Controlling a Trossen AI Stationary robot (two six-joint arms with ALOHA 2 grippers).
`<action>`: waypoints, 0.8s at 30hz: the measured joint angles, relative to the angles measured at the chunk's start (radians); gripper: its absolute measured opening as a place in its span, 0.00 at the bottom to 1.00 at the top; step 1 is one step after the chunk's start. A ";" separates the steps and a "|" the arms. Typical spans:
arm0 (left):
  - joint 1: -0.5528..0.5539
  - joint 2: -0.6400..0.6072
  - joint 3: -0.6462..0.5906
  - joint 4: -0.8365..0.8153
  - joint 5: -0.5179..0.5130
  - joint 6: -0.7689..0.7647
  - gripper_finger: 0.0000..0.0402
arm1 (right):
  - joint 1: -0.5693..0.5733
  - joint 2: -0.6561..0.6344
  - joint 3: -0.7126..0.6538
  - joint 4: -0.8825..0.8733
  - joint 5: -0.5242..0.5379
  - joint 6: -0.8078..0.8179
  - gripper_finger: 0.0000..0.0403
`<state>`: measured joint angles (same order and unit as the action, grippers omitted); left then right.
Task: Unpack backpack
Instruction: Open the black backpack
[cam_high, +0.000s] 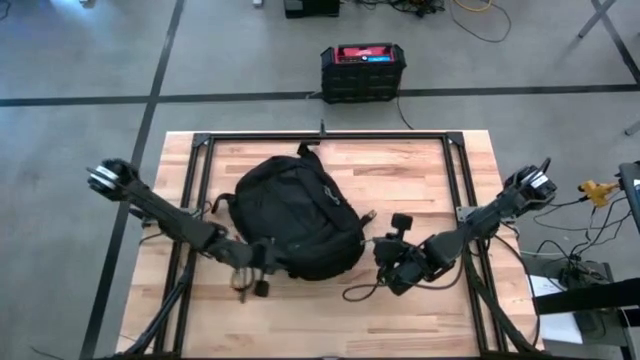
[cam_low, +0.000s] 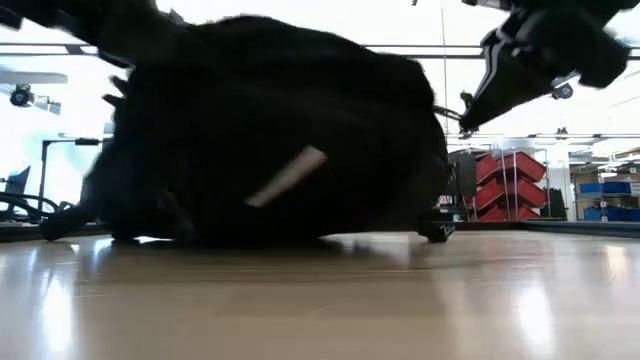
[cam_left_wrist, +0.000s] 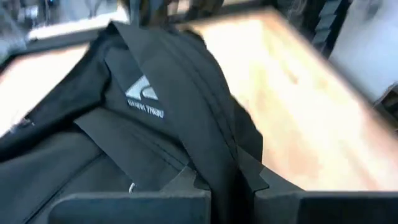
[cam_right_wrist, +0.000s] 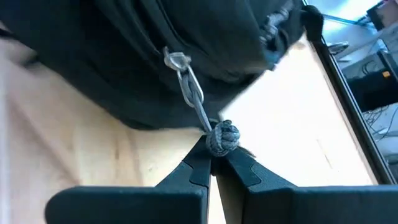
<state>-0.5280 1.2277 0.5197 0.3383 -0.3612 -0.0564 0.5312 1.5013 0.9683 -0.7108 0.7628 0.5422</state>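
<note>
The large soft black fabric backpack (cam_high: 298, 216) lies mid-table on the pale wooden tabletop (cam_high: 420, 310). The left gripper (cam_left_wrist: 231, 186) pinches a fold of its black fabric at the near-left edge. The right gripper (cam_right_wrist: 211, 168), at the bag's right side, has its fingers closed on the grey knotted zip-pull cord (cam_right_wrist: 222, 137).

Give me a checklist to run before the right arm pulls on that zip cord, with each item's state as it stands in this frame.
1. Right gripper shut on the zip pull cord, jaws closed just under its knot: ok.
2. Cord runs unbroken up to the metal zip tab: ok.
3. Left gripper shut on a fold of the backpack, to brace it: ok.
4. Backpack lies wholly on the table: ok.
5. Which compartment this zip opens: cannot tell.
6. Black box with red top stands on the floor beyond the table, out of the way: ok.
</note>
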 joint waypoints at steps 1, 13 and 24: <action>-0.001 -0.035 -0.043 0.049 0.019 0.007 0.00 | -0.010 -0.003 -0.013 0.037 -0.001 -0.018 0.00; 0.005 -0.239 -0.270 0.338 0.056 -0.033 0.17 | -0.036 0.017 -0.038 0.631 -0.148 -0.375 0.00; 0.005 -0.200 -0.134 0.240 0.030 0.021 0.45 | -0.038 0.068 -0.035 0.728 -0.174 -0.382 0.00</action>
<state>-0.5228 1.0278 0.3858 0.5787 -0.3313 -0.0351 0.4937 1.5689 0.9337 0.0173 0.5890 0.1607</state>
